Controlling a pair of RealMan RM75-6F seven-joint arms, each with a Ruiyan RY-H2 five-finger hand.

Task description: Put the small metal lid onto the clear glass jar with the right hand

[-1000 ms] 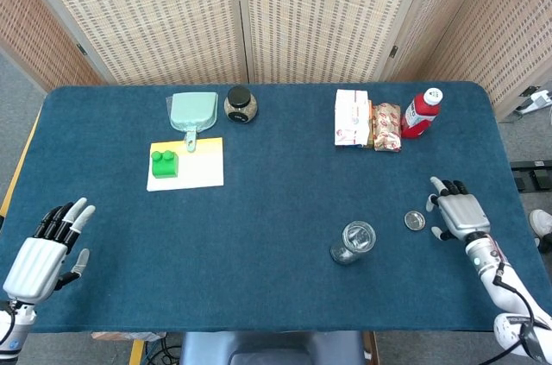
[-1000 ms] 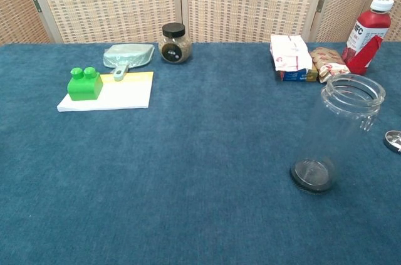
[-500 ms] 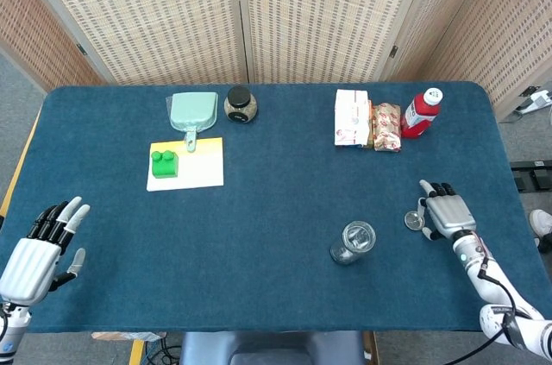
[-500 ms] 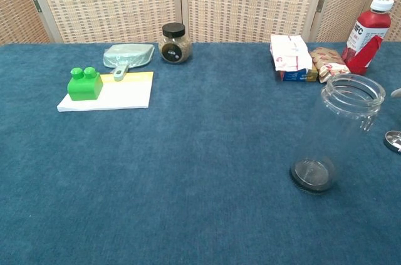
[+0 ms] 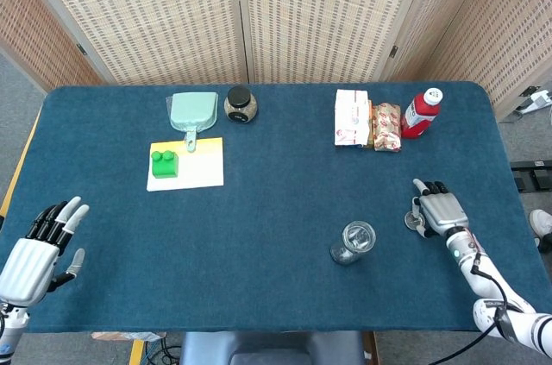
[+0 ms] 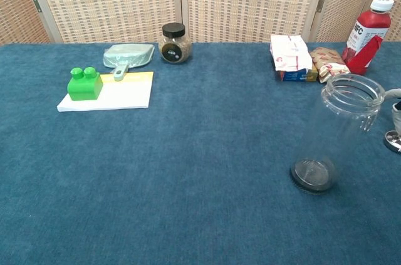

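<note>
Fingers of the right hand (image 5: 437, 211) reach forward over the small metal lid (image 5: 416, 223), which lies flat on the blue table (image 5: 276, 235) just right of the upright, uncovered clear glass jar (image 5: 354, 242); whether they touch the lid I cannot tell, and nothing shows it lifted or gripped. At the near left corner the left hand (image 5: 36, 250) hovers with its fingers spread, holding nothing. Farther back stand a green block (image 5: 163, 162) on a white and yellow pad (image 5: 198, 166), a dark-lidded spice jar (image 5: 240, 105), and a red bottle (image 5: 421, 112).
</note>
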